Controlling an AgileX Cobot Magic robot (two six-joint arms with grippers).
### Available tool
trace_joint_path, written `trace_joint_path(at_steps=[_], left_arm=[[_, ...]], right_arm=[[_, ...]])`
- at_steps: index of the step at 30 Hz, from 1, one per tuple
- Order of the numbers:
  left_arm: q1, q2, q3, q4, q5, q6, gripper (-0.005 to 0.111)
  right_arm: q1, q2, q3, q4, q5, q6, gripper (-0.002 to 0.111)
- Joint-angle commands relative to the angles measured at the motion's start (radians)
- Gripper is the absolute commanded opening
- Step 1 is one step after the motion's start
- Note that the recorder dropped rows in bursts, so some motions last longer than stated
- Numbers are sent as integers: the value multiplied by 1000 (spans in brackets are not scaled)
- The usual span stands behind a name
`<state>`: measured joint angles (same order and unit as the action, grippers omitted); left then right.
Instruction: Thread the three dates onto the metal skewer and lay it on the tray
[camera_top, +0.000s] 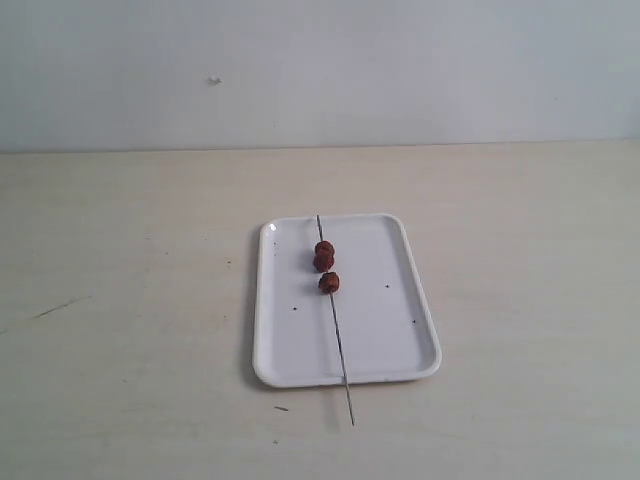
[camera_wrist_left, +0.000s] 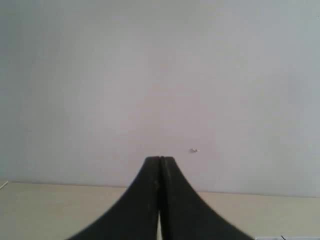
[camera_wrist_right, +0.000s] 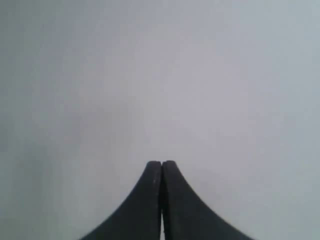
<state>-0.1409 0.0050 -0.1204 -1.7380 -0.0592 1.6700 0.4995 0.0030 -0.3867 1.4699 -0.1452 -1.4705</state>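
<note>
I faced a plain, pale grey-white wall (camera_top: 400, 70), bare but for one small dark mark (camera_top: 214, 81) low on it. Below it lay a light beige worktop (camera_top: 120, 300), matte and evenly lit, with a faint dark streak (camera_top: 55, 308) on my left side. The light was soft and cast hardly any shadow.

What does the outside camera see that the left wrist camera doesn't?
Only the exterior view shows the whole white tray, with the metal skewer lying on it and the three dates along the skewer. One skewer end pokes out past the tray's near rim. Only the left wrist view shows the left gripper, shut and holding nothing. Both views show the beige table, the pale wall and a small mark on that wall.
</note>
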Motion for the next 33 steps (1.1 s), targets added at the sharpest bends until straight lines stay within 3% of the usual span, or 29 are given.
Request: trace_joint_path(at_steps=[1, 5, 13, 15, 19, 21, 24, 33], left_arm=[[2, -5, 3, -6, -4, -4, 0], [2, -5, 3, -6, -4, -4, 0], [2, -5, 3, -6, -4, -4, 0], [2, -5, 3, -6, -4, -4, 0], [2, -5, 3, -6, -4, -4, 0], [2, -5, 3, -6, -4, -4, 0], [2, -5, 3, -6, -4, -4, 0], [2, -5, 3, -6, -4, -4, 0]], right_arm=[[-302, -3, 94, 31, -8, 2, 0], [-441, -3, 173, 45, -19, -1, 0], [-467, -3, 267, 16, -3, 76, 0], [-467, -3, 300, -338, 61, 365, 0], [-467, -3, 322, -1265, 160, 1245, 0], [-467, -3, 332, -1561, 202, 1567, 0], [-467, -3, 349, -1693, 292, 1705, 0], [-467, -3, 387, -1690, 359, 1706, 0]])
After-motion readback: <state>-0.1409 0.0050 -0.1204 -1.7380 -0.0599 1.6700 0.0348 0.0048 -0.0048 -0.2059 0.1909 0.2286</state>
